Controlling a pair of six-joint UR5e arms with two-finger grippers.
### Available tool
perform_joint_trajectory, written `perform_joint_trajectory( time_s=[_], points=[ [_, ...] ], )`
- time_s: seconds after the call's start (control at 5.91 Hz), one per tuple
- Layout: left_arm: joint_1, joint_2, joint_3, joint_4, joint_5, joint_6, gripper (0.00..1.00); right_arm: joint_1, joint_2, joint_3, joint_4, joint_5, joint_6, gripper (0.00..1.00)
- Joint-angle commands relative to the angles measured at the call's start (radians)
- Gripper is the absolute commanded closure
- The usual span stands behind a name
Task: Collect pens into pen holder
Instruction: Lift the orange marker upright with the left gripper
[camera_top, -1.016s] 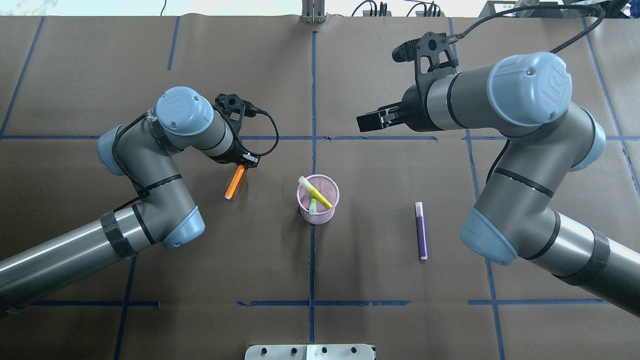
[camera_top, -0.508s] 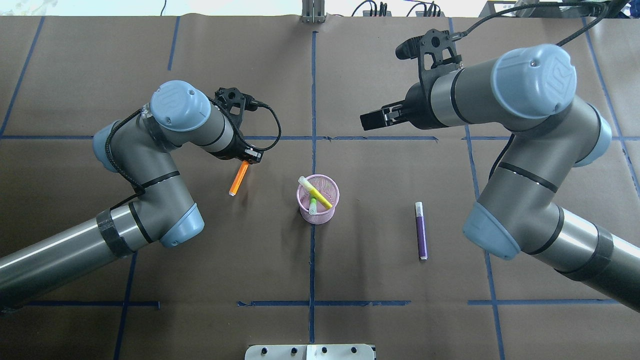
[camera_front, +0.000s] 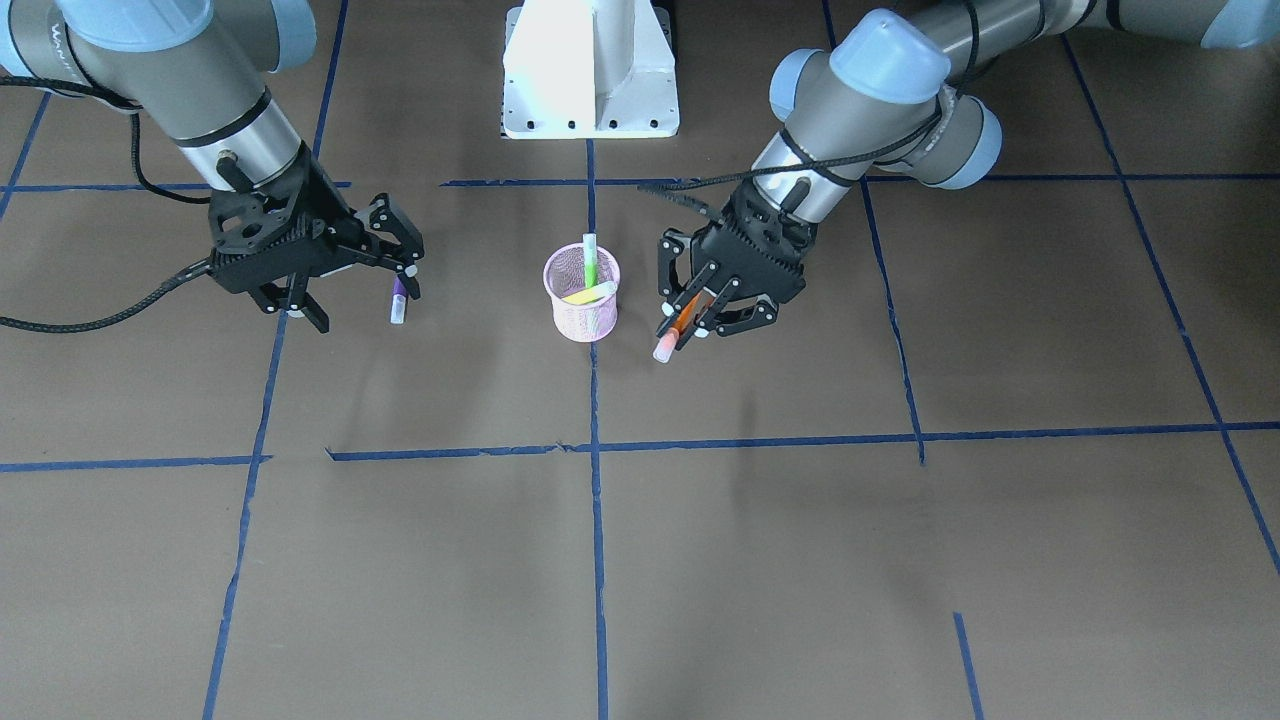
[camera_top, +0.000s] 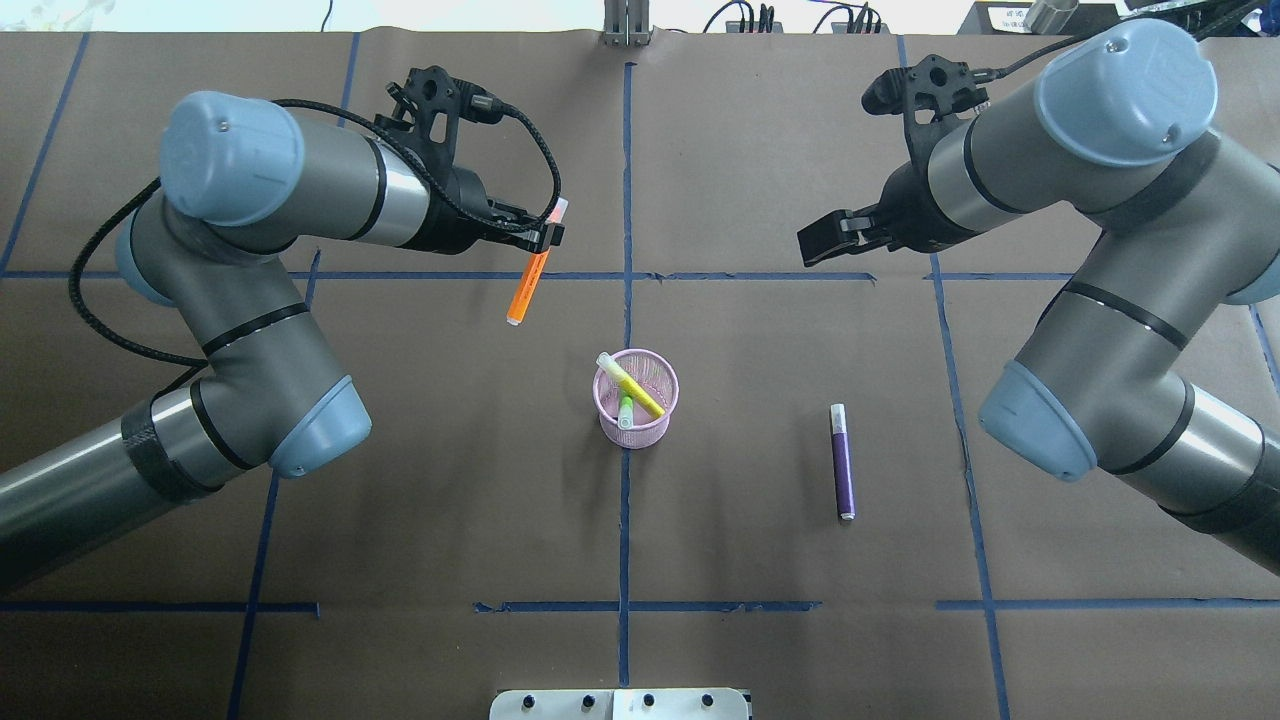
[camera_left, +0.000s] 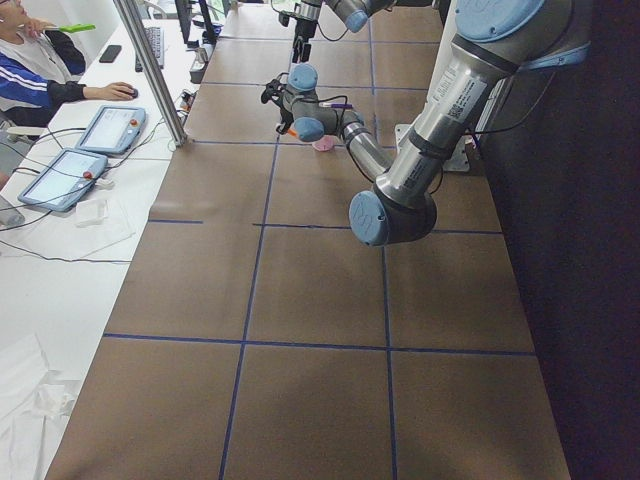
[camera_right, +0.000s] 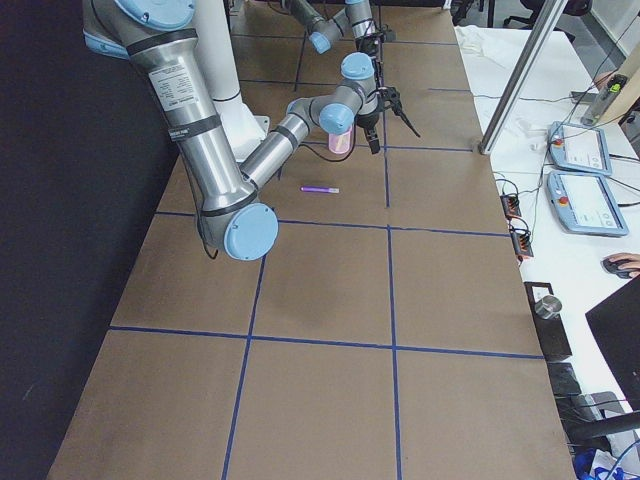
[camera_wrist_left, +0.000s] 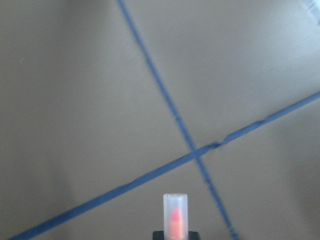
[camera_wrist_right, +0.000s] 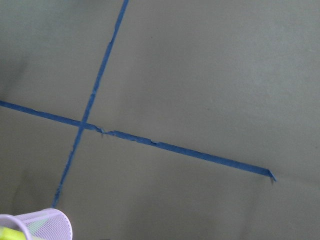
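Note:
My left gripper (camera_top: 545, 238) is shut on the orange pen (camera_top: 527, 280) and holds it tilted above the table, just to the left of the pink mesh pen holder (camera_top: 637, 402). In the front view the gripper (camera_front: 690, 318) is next to the holder (camera_front: 582, 300), with the pen (camera_front: 683, 318) cap end down. The cap shows in the left wrist view (camera_wrist_left: 175, 220). A green pen (camera_top: 626, 410) and a yellow pen (camera_top: 632, 386) stand in the holder. The purple pen (camera_top: 842, 462) lies on the table to the holder's right. My right gripper (camera_front: 366, 303) is open and empty above the table, beyond the purple pen (camera_front: 398, 300).
Blue tape lines cross the brown table cover. The white robot base plate (camera_front: 590, 70) is at the near edge (camera_top: 620, 703). The holder's rim shows at the bottom left of the right wrist view (camera_wrist_right: 37, 225). An operator sits at a side table with tablets (camera_left: 100, 130).
My left gripper has lifted the orange pen off the table and carried it away from me and to the right. My right arm has drawn back to the right.

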Motion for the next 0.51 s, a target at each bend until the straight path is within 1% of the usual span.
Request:
perform_joint_trajectory(
  time_s=[0.0,0.17,0.34],
  points=[
    [0.015,0.014,0.012,-0.263,0.116,-0.081,1.00,0.026,-0.020,-0.002,-0.109,0.053,0.003,0.00],
    [0.098,0.017,0.044,-0.420,0.236,-0.087,1.00,0.040,-0.020,-0.002,-0.164,0.084,0.006,0.00],
    [0.148,0.011,0.114,-0.563,0.295,-0.086,1.00,0.047,-0.026,-0.002,-0.165,0.113,0.012,0.00]
  ],
)
